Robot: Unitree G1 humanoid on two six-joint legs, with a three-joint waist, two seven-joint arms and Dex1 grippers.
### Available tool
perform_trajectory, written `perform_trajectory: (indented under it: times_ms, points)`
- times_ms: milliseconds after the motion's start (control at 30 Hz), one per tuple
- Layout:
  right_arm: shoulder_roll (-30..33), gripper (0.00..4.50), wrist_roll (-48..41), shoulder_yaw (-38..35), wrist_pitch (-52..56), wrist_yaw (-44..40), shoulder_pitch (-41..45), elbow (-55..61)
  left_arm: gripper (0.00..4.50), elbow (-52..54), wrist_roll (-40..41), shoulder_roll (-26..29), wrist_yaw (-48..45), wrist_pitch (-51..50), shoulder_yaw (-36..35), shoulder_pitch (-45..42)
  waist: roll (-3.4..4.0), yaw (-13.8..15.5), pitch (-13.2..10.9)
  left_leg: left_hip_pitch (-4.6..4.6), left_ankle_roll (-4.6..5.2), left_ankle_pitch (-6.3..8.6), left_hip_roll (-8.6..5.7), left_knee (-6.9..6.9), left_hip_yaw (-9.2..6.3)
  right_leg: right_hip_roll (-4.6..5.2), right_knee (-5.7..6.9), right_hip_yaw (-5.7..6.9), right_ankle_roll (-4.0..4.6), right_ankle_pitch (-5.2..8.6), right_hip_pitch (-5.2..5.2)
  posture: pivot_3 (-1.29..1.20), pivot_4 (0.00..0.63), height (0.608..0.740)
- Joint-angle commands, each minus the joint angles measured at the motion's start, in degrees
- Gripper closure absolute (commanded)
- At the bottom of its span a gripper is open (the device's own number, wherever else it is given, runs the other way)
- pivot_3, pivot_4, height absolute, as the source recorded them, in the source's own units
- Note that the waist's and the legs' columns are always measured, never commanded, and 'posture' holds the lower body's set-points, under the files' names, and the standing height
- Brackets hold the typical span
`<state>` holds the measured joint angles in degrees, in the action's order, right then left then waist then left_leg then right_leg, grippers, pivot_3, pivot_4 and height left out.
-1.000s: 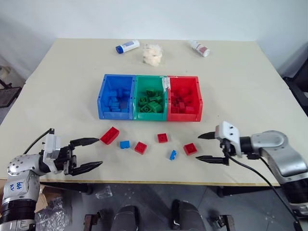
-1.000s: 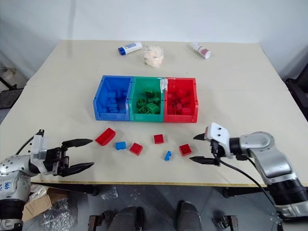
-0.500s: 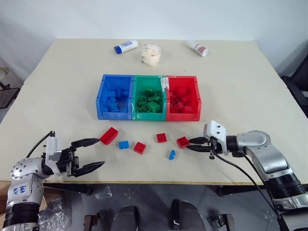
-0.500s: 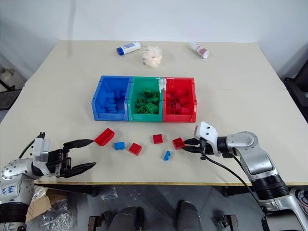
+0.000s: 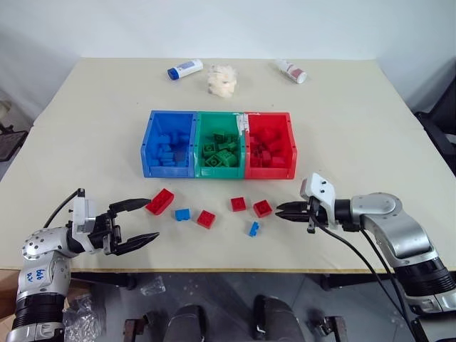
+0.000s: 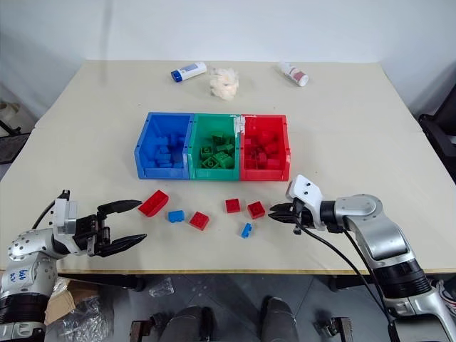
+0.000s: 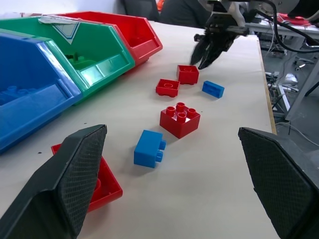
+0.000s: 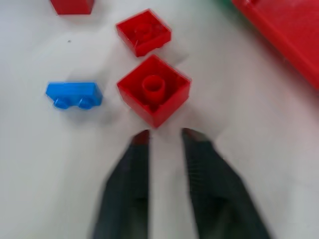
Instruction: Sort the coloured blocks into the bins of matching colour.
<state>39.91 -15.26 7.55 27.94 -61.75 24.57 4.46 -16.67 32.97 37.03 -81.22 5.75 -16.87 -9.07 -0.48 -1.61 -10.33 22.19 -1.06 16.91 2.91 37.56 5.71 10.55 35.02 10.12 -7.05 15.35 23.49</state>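
Note:
The three joined bins, blue (image 5: 169, 142), green (image 5: 219, 141) and red (image 5: 271, 142), stand mid-table, each holding blocks of its own colour. In front of them lie loose blocks: a long red one (image 5: 159, 201), a blue one (image 5: 183, 214), three small red ones (image 5: 206, 219) (image 5: 238, 204) (image 5: 262, 208) and another blue one (image 5: 254, 229). My right gripper (image 5: 280, 209) lies low on the table just right of the rightmost red block (image 8: 154, 89), its fingers a narrow gap apart with nothing between them. My left gripper (image 5: 152, 219) stands wide open and empty beside the long red block.
Two white tubes (image 5: 186, 68) (image 5: 292, 71) and a cream fluffy wad (image 5: 221, 80) lie at the table's far edge. The table's front edge (image 5: 214, 269) runs just below the loose blocks and both grippers.
My right gripper moved left, went from wide open to nearly shut, and holds nothing. The rightmost red block slid left, close to another red one. The left gripper shifted slightly right.

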Motion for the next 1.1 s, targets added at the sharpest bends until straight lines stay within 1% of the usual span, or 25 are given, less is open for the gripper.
perform_trajectory:
  times_ms: [33, 233, 267, 500, 600, 767, 800, 1100]
  points:
    - [-1.25, 2.18, -0.06, 0.8, -1.39, 0.06, 2.11, 1.12, 0.0, 0.89, 0.1, 0.01, 0.35, 0.61, -0.49, 0.09, 0.0, 0.02, 0.0, 0.0, 0.0, 0.0, 0.0, 0.0, 0.0, 0.0, 0.0, 0.0, 0.0, 0.0, 0.0, 0.0, 0.15, 0.74]
    - [-3.5, 0.11, 1.4, 3.54, -4.22, -1.0, 4.65, -2.81, 0.0, 1.58, 0.35, 0.07, 0.62, 0.6, -0.75, 0.58, 0.0, 0.04, 0.0, 0.02, 0.03, 0.02, -0.01, 0.04, 0.0, 0.0, 0.0, 0.0, 0.0, 0.0, -0.01, 0.0, 0.15, 0.74]
    - [-3.95, 0.02, 1.64, 4.0, -4.73, -1.13, 5.12, -3.61, 0.0, 1.65, 0.36, 0.07, 0.67, 0.61, -0.78, 0.61, 0.0, 0.04, 0.0, 0.02, 0.03, 0.02, -0.01, 0.05, 0.0, 0.0, 0.01, 0.0, 0.0, 0.0, -0.01, 0.0, 0.15, 0.74]
    - [-7.49, 0.02, 5.18, 6.73, -8.79, -0.53, 7.84, -10.38, 0.0, 2.38, 0.39, -0.19, 1.46, 0.79, -0.89, 0.96, 0.0, -0.01, 0.0, 0.02, 0.02, 0.02, 0.0, 0.05, 0.0, 0.0, 0.03, 0.0, 0.0, 0.0, 0.0, 0.0, 0.15, 0.74]
    - [-8.2, 0.59, 5.77, 6.52, -9.47, 0.05, 8.08, -11.74, 0.0, 2.59, 0.45, -0.29, 2.0, 0.92, -1.01, 1.05, 0.0, -0.01, 0.0, 0.01, 0.03, 0.02, 0.0, 0.06, 0.0, 0.0, 0.04, -0.01, 0.0, 0.0, 0.0, 0.0, 0.15, 0.74]
    - [-8.32, 2.3, 4.86, 5.41, -8.5, 0.35, 7.64, -10.26, 0.0, 1.92, 0.39, -0.22, 2.32, 1.14, -0.96, 0.36, 0.0, 0.0, 0.0, 0.02, 0.03, 0.03, 0.0, 0.06, 0.01, 0.0, 0.03, -0.01, 0.0, 0.0, 0.0, 0.0, 0.15, 0.74]
    - [-8.18, 2.45, 4.62, 5.19, -8.23, 0.32, 7.37, -9.67, 0.0, 1.7, 0.35, -0.22, 2.36, 1.21, -0.91, 0.13, 0.0, 0.0, 0.0, 0.01, 0.03, 0.02, 0.0, 0.06, 0.0, 0.0, 0.04, -0.01, 0.0, 0.0, 0.0, 0.0, 0.15, 0.74]
    - [-7.99, 2.44, 1.08, 1.47, -5.4, 1.41, 6.05, -2.15, 0.0, 0.19, -0.15, -0.42, 2.31, 1.52, -0.22, -1.92, 0.0, 0.01, 0.0, 0.02, 0.02, 0.03, 0.0, 0.07, 0.0, 0.0, 0.04, -0.01, 0.0, 0.0, 0.0, 0.0, 0.15, 0.74]
